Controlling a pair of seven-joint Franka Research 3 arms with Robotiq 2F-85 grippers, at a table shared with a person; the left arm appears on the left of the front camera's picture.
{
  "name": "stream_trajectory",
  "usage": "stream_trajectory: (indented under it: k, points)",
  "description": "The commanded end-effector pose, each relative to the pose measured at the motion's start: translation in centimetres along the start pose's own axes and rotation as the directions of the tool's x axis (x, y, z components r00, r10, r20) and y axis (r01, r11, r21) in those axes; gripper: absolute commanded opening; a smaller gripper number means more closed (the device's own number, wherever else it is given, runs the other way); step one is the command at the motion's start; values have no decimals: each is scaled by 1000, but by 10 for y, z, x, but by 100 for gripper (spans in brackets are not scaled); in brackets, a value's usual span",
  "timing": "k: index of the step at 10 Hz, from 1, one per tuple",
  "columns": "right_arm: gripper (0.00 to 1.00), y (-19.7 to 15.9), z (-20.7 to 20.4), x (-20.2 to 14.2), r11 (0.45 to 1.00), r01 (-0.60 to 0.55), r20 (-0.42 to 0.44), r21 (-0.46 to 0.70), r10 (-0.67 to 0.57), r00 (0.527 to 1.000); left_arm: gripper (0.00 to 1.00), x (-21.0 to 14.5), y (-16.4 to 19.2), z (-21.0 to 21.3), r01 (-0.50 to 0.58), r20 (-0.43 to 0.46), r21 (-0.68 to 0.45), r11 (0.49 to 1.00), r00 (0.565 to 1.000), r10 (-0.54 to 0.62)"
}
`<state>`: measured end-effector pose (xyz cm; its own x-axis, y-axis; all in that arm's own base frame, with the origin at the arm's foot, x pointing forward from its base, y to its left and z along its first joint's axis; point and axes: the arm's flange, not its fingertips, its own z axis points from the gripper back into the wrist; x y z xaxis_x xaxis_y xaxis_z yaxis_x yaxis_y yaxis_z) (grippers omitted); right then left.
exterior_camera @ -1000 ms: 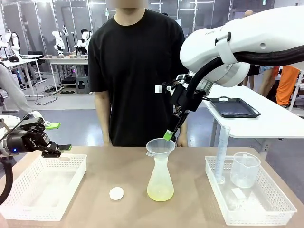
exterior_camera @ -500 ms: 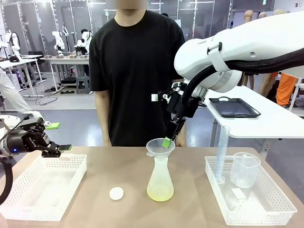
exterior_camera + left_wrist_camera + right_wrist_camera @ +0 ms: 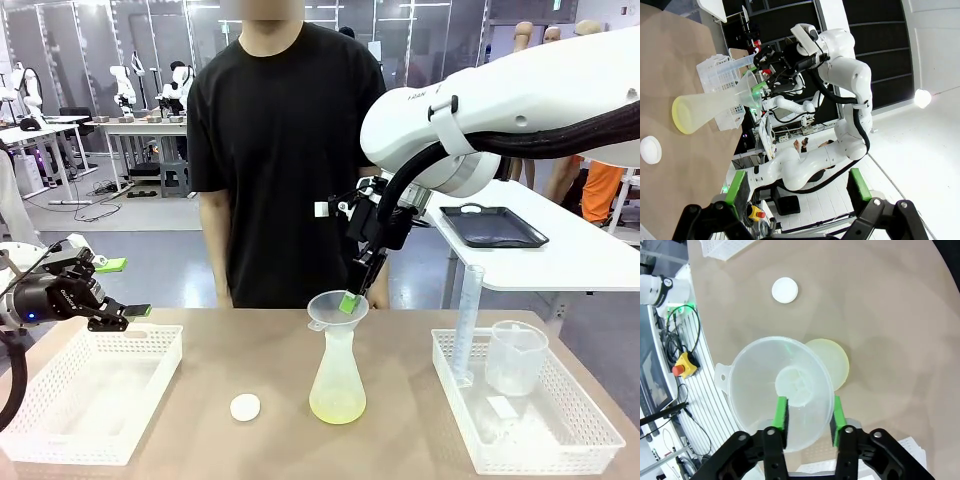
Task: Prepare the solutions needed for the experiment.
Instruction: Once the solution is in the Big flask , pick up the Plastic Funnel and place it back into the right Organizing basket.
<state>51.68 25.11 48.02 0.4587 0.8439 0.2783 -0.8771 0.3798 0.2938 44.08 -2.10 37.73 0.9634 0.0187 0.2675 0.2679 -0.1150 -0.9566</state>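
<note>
solutions [image 3: 337,406] | showing pale yellow-green and see-through | lying as a shallow, level layer across the bottom of the upright flask [image 3: 337,362] | sitting below my right gripper [image 3: 349,300], slightly off its line | sitting well apart from my left gripper [image 3: 123,288]

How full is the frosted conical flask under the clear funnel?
Nearly empty: the frosted white conical flask holds only a shallow pale yellow-green liquid layer at its base.

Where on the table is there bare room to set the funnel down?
Widest bare tabletop lies between the left basket and the flask, behind the white cap. The gap between flask and right basket is narrower. The right basket is crowded with a cylinder and beaker.
</note>
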Motion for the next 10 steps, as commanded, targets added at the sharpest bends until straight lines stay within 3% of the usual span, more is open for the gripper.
stream_trajectory:
  k: [1, 4, 10]
  points:
    - [23, 0, 2, 8, 999, 29, -28, -14, -29, 999, 100, 0, -3, -2, 5, 8, -8, 1000, 1000, -5]
    - [1, -1, -1, 9, 1000, 32, -30, 1, -31, 999, 100, 0, -3, -2, 5, 8, -8, 1000, 1000, -5]
    - [0, 3, 2, 6, 998, 44, -5, 46, -44, 999, 100, 0, -3, -2, 5, 8, -8, 1000, 1000, -5]
